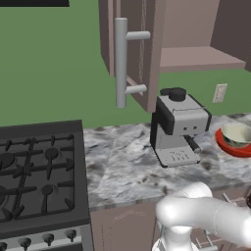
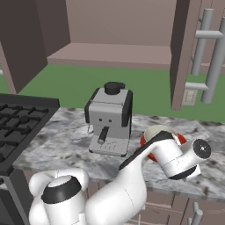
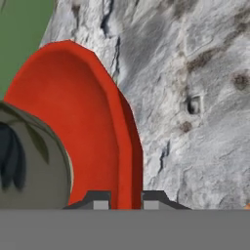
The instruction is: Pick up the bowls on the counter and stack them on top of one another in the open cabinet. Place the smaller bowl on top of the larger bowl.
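Note:
The wide red bowl (image 3: pixel 93 112) rests on the marbled counter (image 3: pixel 195 58), right of the coffee machine. In the hand view its right rim runs down between my two fingertips (image 3: pixel 100 201), and my gripper (image 3: pixel 126 200) is shut on that rim. The small cream bowl (image 3: pixel 29 161) shows its grey-beige outside at the left and appears to sit inside the red bowl (image 1: pixel 230 145); its pale inside (image 1: pixel 238 133) faces up. From the right base, my wrist covers most of the red bowl (image 2: pixel 144 141). The cabinet (image 1: pixel 196 58) above is open, with a bare shelf.
A grey-and-black coffee machine (image 1: pixel 176 128) stands on the counter just left of the bowls. The cabinet door (image 1: pixel 142 49) with its long grey bar handle (image 1: pixel 121 62) hangs open over it. A black gas stove (image 1: pixel 39 171) lies at the far left.

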You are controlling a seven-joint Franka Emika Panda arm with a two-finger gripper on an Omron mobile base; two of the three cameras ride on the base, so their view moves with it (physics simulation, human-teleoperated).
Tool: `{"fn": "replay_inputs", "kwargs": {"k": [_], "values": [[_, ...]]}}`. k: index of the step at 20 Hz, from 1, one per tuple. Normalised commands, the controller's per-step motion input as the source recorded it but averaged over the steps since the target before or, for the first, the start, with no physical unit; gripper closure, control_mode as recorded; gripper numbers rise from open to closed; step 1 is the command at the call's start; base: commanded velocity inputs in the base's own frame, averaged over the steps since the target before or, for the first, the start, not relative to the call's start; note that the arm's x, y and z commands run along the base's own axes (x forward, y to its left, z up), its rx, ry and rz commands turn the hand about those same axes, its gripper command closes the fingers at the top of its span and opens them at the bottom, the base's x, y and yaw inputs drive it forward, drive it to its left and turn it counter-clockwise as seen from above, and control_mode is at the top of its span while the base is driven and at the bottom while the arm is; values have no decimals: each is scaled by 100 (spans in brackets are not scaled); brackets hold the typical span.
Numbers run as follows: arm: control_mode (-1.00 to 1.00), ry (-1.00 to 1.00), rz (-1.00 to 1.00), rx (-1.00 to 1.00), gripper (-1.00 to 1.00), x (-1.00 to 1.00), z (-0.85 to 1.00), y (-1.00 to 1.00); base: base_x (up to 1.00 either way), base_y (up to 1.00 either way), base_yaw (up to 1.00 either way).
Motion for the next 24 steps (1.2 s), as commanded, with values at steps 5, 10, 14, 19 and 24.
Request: {"fn": "replay_inputs", "kwargs": {"k": [5, 10, 14, 19, 24], "values": [[-100, -3, -3, 0, 100, -20, 40, 3, 0, 0, 0], [-100, -3, -2, 0, 100, -18, 37, 5, 0, 0, 0], [-100, -3, -2, 0, 100, -16, 32, 5, 0, 0, 0], [-100, -3, -1, 0, 100, -18, 32, 6, 0, 0, 0], [-100, -4, 0, 1, 100, -17, 32, 9, 0, 0, 0]]}}
